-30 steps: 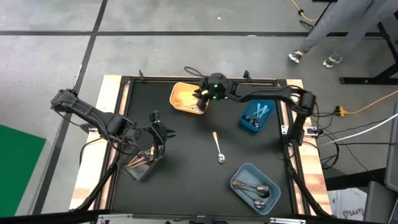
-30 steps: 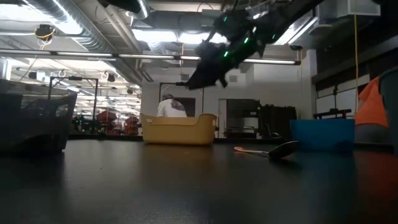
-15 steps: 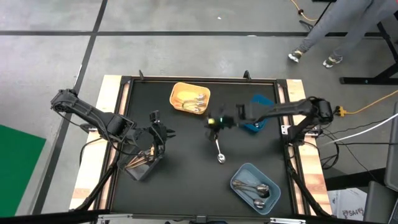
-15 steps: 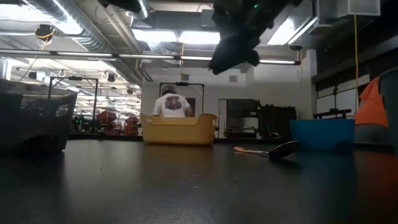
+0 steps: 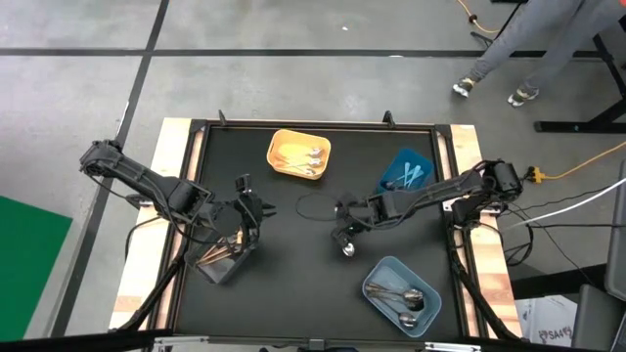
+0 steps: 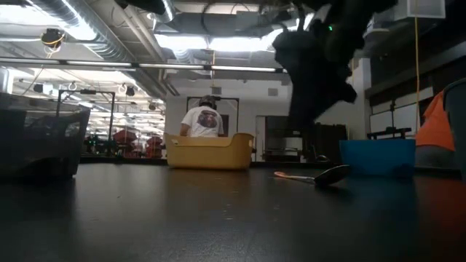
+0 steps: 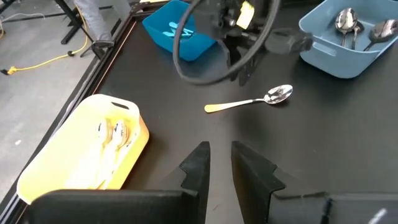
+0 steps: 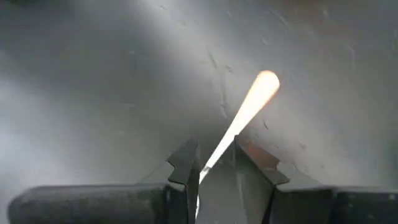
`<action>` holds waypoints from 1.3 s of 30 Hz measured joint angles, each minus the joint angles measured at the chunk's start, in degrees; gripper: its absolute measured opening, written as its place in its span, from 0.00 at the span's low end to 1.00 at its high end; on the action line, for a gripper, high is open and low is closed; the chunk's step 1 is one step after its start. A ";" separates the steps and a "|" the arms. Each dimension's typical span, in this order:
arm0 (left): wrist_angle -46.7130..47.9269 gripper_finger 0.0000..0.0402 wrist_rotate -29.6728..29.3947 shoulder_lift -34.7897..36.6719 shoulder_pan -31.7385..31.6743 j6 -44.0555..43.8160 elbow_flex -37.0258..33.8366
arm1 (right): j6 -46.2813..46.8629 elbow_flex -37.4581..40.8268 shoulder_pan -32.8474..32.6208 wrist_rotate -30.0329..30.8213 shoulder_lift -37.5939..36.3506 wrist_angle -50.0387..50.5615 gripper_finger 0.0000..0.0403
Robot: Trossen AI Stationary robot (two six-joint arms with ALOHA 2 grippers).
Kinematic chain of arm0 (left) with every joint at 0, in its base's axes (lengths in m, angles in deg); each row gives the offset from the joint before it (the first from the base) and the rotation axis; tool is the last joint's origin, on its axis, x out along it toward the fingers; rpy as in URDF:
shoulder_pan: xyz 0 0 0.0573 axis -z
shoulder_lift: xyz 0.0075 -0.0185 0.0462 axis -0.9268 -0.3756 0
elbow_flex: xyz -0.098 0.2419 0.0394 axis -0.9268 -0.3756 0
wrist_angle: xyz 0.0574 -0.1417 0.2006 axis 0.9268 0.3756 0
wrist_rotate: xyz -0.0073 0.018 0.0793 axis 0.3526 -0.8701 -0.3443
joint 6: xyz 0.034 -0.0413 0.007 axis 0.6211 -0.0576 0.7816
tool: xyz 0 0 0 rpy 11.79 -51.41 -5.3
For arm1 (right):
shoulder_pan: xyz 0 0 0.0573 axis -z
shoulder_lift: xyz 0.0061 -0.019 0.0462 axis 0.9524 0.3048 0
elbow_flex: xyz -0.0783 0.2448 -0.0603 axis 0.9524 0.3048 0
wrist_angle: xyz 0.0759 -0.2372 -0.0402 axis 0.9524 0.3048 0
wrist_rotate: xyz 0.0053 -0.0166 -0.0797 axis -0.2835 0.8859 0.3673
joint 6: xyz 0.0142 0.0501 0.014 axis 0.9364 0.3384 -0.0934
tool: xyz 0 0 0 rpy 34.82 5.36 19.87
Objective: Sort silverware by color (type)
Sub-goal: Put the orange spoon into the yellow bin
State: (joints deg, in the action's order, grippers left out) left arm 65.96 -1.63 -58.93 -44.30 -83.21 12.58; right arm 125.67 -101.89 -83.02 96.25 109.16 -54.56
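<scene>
Near the middle of the black table (image 5: 293, 284), hanging just above the one loose spoon (image 7: 249, 101): the right gripper (image 5: 342, 221), lined up along the orange handle, fingers (image 8: 186, 165) parted narrowly with the handle showing in the gap between them, nothing gripped yet. Judging by that alignment, setting up for a pinch on the thin handle rather than the bowl, since the handle is the narrower part of a flat-lying utensil. Lying flat, bowl toward the grey-blue bin (image 5: 396, 293), handle toward the yellow bin (image 5: 298, 156).

Waiting over the clear bin (image 5: 227, 256) at the table's left edge: the left gripper (image 5: 245, 210), fingers (image 7: 198, 163) set narrowly apart and empty, kept clear of the working arm.

Compared with a second ago: having swung away from the yellow bin, across the table centre, and now dropping low over the spoon. Sitting unmoved: the spoon, all four bins, the blue bin (image 5: 403, 176) included. Walking in the room beyond: a person (image 6: 202, 120), shifted slightly.
</scene>
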 joint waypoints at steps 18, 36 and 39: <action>0.06 0.15 0.02 0.00 0.00 0.01 0.00 | 6.88 10.18 -4.00 -3.65 3.10 -15.92 0.22; 0.01 0.15 0.00 0.00 0.00 -0.12 0.00 | 7.92 9.93 -4.00 -4.20 4.83 -16.01 0.22; 0.03 0.15 0.00 0.00 0.00 -0.12 0.00 | 7.47 9.05 -3.97 -4.22 4.81 -16.04 0.22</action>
State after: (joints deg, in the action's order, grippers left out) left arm 65.99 -1.63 -58.93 -44.30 -83.33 12.58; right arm 133.14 -92.84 -87.00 92.03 113.97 -70.61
